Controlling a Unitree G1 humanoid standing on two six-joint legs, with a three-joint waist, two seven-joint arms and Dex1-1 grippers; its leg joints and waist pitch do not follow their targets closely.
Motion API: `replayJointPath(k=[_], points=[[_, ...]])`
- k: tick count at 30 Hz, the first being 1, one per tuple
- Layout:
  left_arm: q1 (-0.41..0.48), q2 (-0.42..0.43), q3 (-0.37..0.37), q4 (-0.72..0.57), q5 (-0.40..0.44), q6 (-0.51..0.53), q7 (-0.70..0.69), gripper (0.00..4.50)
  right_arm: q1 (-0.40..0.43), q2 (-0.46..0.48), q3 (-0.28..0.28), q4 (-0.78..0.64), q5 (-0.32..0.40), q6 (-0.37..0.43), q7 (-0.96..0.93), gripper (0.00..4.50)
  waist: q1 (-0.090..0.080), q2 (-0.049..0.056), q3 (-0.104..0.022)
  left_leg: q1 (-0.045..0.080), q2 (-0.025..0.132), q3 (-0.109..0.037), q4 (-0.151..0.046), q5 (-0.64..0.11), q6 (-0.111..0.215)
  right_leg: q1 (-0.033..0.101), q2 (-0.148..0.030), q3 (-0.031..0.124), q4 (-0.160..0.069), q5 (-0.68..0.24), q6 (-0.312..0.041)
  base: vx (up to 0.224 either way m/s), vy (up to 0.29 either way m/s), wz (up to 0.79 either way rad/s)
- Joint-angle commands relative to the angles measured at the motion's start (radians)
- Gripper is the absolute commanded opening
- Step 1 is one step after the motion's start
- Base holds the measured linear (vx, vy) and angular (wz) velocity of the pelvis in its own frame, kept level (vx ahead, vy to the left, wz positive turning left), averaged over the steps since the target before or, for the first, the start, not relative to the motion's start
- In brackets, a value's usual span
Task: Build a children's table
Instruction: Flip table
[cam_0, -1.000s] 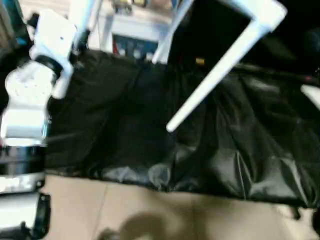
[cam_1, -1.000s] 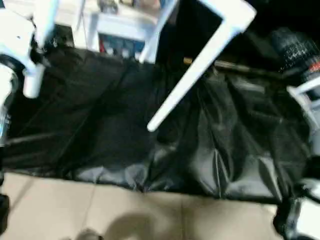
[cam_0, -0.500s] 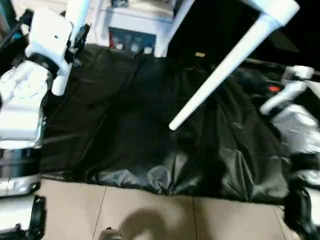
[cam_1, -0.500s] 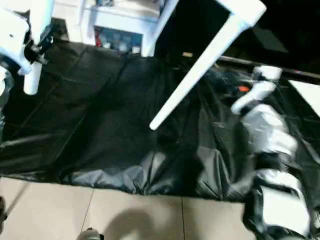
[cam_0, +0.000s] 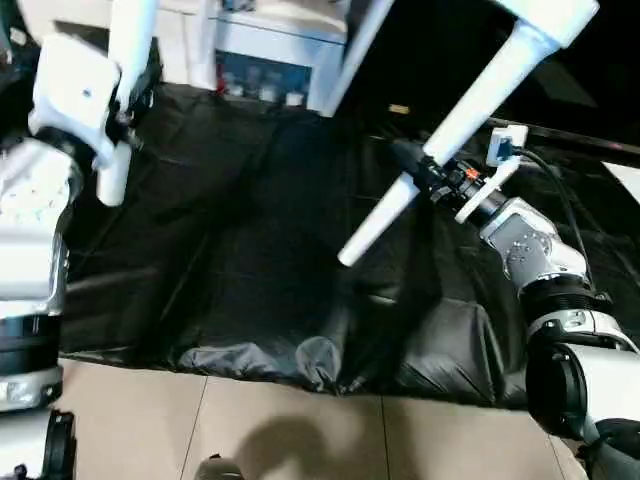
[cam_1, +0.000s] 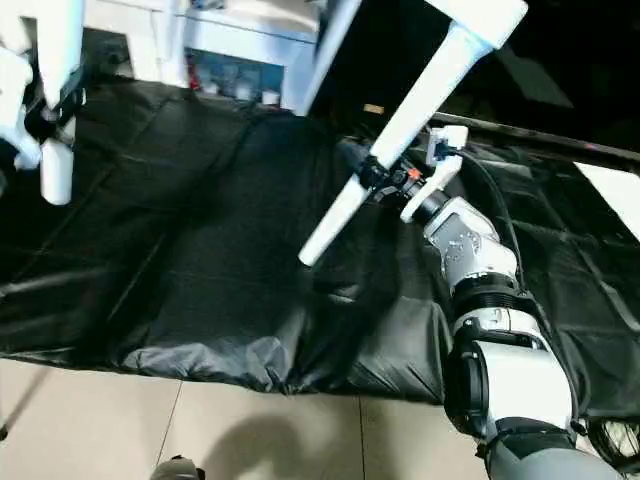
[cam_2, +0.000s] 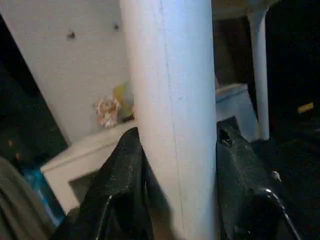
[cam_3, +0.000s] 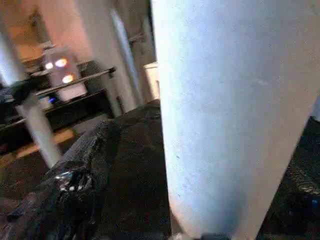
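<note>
My right hand (cam_0: 418, 172) stood spread wide around a white table leg (cam_0: 440, 140), whether touching it I could not tell. That leg slanted from its free end low and near, over the black sheet (cam_0: 250, 270), up to the right and far into a corner socket (cam_0: 550, 15). My left hand (cam_2: 175, 165) pinched another leg (cam_0: 122, 85), standing nearly upright at far left.

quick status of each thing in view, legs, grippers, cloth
left leg: upright, clamped in the left gripper
left gripper: jaws shut on the left leg
middle leg: slanted, plugged into the tabletop's corner socket, free end in the air
right gripper: jaws open at the middle leg
black cloth: spread out, wrinkled
</note>
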Motion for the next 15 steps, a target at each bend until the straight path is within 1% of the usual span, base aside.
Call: replayJointPath(k=[1, 3, 5, 7, 8, 9, 11, 12, 13, 14, 15], points=[[0.039, 0.01, -0.097, 0.023, 0.05, -0.014, -0.08, 1.68, 0.002, -0.002, 0.039, -0.046, -0.01, 0.013, 0.068, 3.77, -0.008, 0.035, -0.061, 0.033, -0.005, 0.019, -0.075, -0.22, -0.062, 0.02, -0.036, 0.042, -0.07, 0.028, -0.192, 0.0, 0.0, 0.0], [0.056, 0.01, -0.091, 0.016, 0.048, -0.008, -0.079, 1.68, 0.023, 0.002, 0.06, -0.099, -0.006, 0.029, 0.09, 3.77, -0.004, 0.031, -0.064, 0.033, -0.007, 0.022, -0.073, -0.172, -0.054, 0.027, -0.035, 0.041, -0.067, 0.088, -0.195, 0.0, 0.0, 0.0], [0.073, 0.007, -0.087, 0.004, 0.043, 0.005, -0.078, 1.68, 0.045, 0.004, 0.075, -0.152, 0.006, 0.047, 0.112, 3.77, -0.003, 0.032, -0.066, 0.035, -0.007, 0.022, -0.073, -0.152, -0.053, 0.029, -0.034, 0.04, -0.067, 0.115, -0.193, 0.0, 0.0, 0.0], [0.11, 0.004, -0.078, -0.025, 0.036, 0.027, -0.072, 1.68, 0.089, 0.01, 0.1, -0.244, 0.014, 0.063, 0.113, 3.77, -0.001, 0.032, -0.065, 0.038, -0.006, 0.022, -0.075, -0.154, -0.059, 0.029, -0.034, 0.039, -0.069, 0.117, -0.187, 0.0, 0.0, 0.0], [0.122, 0.004, -0.077, -0.035, 0.032, 0.034, -0.069, 1.68, 0.099, 0.011, 0.104, -0.263, 0.014, 0.065, 0.119, 3.77, -0.003, 0.033, -0.066, 0.039, -0.006, 0.021, -0.077, -0.169, -0.063, 0.03, -0.034, 0.04, -0.07, 0.112, -0.184, 0.0, 0.0, 0.0], [0.153, -0.002, -0.072, -0.06, 0.024, 0.049, -0.059, 1.68, 0.126, 0.014, 0.112, -0.315, 0.021, 0.08, 0.122, 3.77, -0.002, 0.032, -0.065, 0.04, -0.004, 0.021, -0.079, -0.179, -0.068, 0.03, -0.035, 0.039, -0.072, 0.103, -0.18, 0.0, 0.0, 0.0], [0.178, -0.006, -0.069, -0.075, 0.02, 0.057, -0.054, 1.68, 0.148, 0.017, 0.118, -0.358, 0.027, 0.091, 0.116, 3.77, -0.001, 0.03, -0.064, 0.04, -0.003, 0.021, -0.082, -0.203, -0.072, 0.029, -0.037, 0.04, -0.075, 0.077, -0.174, 0.0, 0.0, 0.0], [0.213, -0.011, -0.068, -0.091, 0.018, 0.06, -0.048, 1.68, 0.183, 0.022, 0.126, -0.416, 0.036, 0.112, 0.111, 3.77, 0.0, 0.029, -0.063, 0.04, -0.003, 0.021, -0.084, -0.22, -0.072, 0.031, -0.037, 0.042, -0.079, 0.057, -0.168, 0.0, 0.0, 0.0], [0.225, -0.013, -0.069, -0.097, 0.019, 0.062, -0.045, 1.68, 0.196, 0.023, 0.129, -0.433, 0.037, 0.118, 0.111, 3.77, 0.0, 0.03, -0.06, 0.041, -0.003, 0.021, -0.087, -0.244, -0.073, 0.028, -0.038, 0.042, -0.082, 0.022, -0.16, 0.0, 0.0, 0.0], [0.244, -0.016, -0.067, -0.111, 0.017, 0.071, -0.042, 1.68, 0.217, 0.023, 0.14, -0.46, 0.036, 0.125, 0.11, 3.77, 0.0, 0.03, -0.06, 0.041, -0.003, 0.021, -0.087, -0.244, -0.073, 0.028, -0.038, 0.042, -0.082, 0.022, -0.16, 0.0, 0.0, 0.0], [0.262, -0.018, -0.064, -0.127, 0.014, 0.081, -0.04, 1.68, 0.238, 0.023, 0.15, -0.484, 0.034, 0.129, 0.107, 3.77, -0.001, 0.03, -0.054, 0.043, -0.002, 0.019, -0.095, -0.315, -0.086, 0.023, -0.039, 0.043, -0.091, -0.069, -0.141, 0.0, 0.0, 0.0]])
